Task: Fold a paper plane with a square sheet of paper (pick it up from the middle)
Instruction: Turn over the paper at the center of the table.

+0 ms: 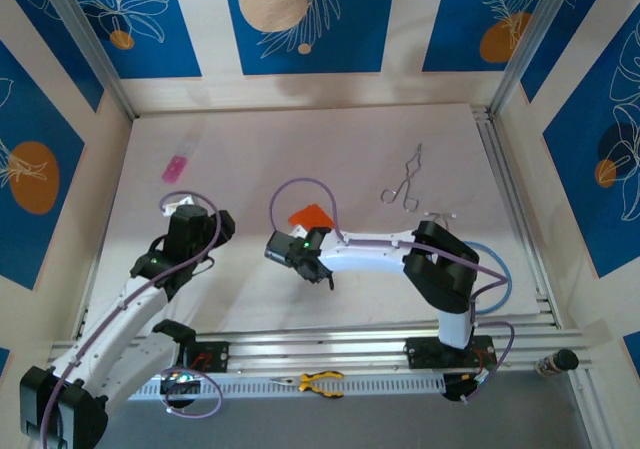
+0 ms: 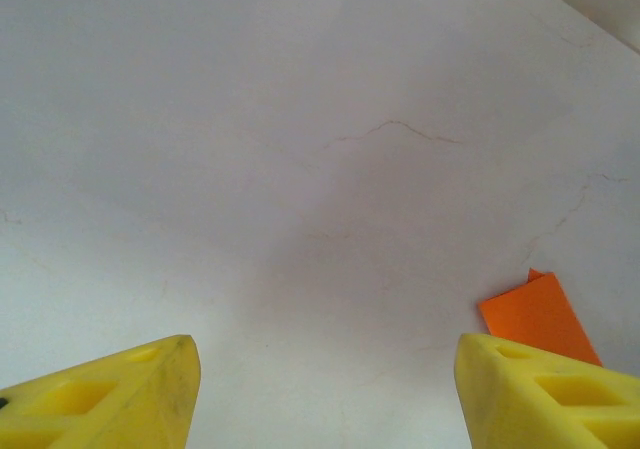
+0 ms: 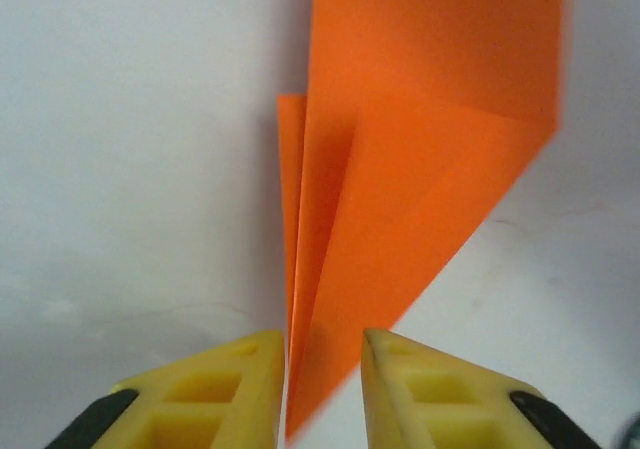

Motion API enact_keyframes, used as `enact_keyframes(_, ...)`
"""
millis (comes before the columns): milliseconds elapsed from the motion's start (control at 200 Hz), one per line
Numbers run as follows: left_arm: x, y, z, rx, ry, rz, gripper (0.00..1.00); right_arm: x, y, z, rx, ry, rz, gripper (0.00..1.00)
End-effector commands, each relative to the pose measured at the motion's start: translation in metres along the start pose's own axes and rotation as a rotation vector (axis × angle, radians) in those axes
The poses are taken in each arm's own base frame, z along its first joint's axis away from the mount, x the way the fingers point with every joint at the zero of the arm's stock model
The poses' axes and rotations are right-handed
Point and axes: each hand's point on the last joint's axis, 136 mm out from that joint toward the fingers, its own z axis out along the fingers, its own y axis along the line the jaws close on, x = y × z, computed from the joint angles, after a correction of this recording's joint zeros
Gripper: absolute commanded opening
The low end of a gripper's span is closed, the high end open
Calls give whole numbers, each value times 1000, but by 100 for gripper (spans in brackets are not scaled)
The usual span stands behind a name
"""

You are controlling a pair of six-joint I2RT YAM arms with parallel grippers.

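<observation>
The orange paper plane (image 1: 310, 214) lies folded near the middle of the table as a pointed dart with a centre crease. In the right wrist view the plane (image 3: 420, 169) runs away from me, and its narrow tip sits in the gap between my right gripper's (image 3: 322, 369) yellow fingers, which stand slightly apart. From above, the right gripper (image 1: 308, 237) is just in front of the plane. My left gripper (image 1: 182, 207) is off to the left, open with bare table between its fingers (image 2: 325, 389). A corner of the orange paper (image 2: 540, 314) shows beyond its right finger.
A small pink object (image 1: 176, 167) lies at the back left. Metal forceps (image 1: 405, 184) lie at the back right. Yellow-handled pliers (image 1: 320, 381) rest on the front rail between the arm bases. A blue cable loop (image 1: 495, 269) is by the right arm.
</observation>
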Motion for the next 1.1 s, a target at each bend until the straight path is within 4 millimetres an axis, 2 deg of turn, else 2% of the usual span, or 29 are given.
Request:
enact_keyframes(0,-2,10,-3,-41,-10,16,68,-17,25,-19,-251,-72,92,32)
enact_keyframes(85,-1,6,-2,-19,0,22,67,-25,29,-34,-429,-120,172,37)
enact_keyframes(215,6,-13,6,69,52,38,65,-34,4,-47,-684,-207,414,42)
enact_keyframes(270,11,-25,11,128,88,45,63,-36,-13,-45,-814,-222,538,33)
enact_keyframes(335,19,-39,17,190,135,44,63,-35,-30,-37,-879,-235,648,23)
enact_keyframes(400,26,-51,25,243,186,34,63,-33,-37,-26,-893,-221,691,19)
enact_keyframes(475,33,-69,32,317,243,24,63,-31,-36,-16,-909,-181,711,10)
enact_keyframes(635,43,-94,43,425,323,-20,62,-36,-29,3,-945,-130,761,5)
enact_keyframes(905,63,-99,54,452,421,-57,61,-29,-16,31,-944,-27,803,3)
enact_keyframes(980,68,-101,56,466,446,-61,55,-26,-13,35,-935,-7,813,3)
enact_keyframes(1096,74,-106,60,493,482,-73,45,-9,-10,50,-858,96,904,3)
